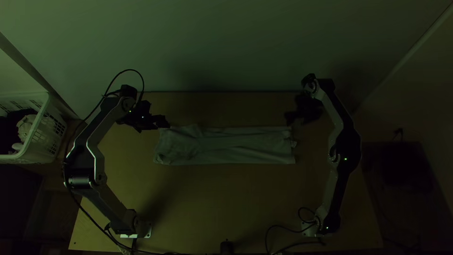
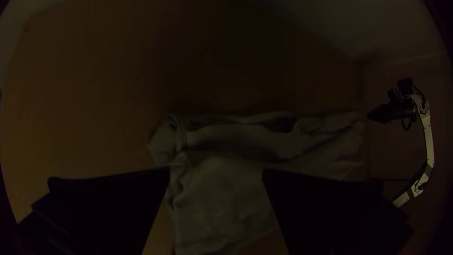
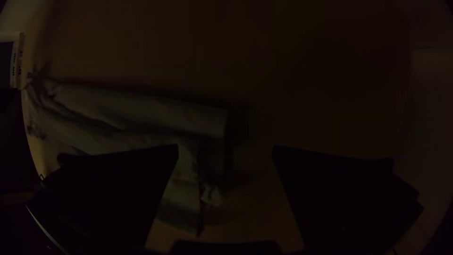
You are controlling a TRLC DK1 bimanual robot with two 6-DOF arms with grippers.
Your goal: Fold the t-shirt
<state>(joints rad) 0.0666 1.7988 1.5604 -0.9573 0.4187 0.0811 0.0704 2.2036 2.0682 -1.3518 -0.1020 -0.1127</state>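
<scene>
Murkily, the right hand [image 1: 289, 118] blends into shadow, its fingers wide apart like the left hand's [image 1: 163, 122], while the t-shirt [image 1: 226, 147] lies on the tabletop [image 1: 212, 203] in a long, creased, folded strip.

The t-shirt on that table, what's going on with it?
Two robot arms are partway through folding it, it seems. The t-shirt lies in a long, narrow strip across the wooden table, a little rumpled at both ends. Nothing is holding it: the left gripper is open near the strip's left end, and the right gripper is open near its right end. It hasn't been made into a compact bundle yet.
</scene>
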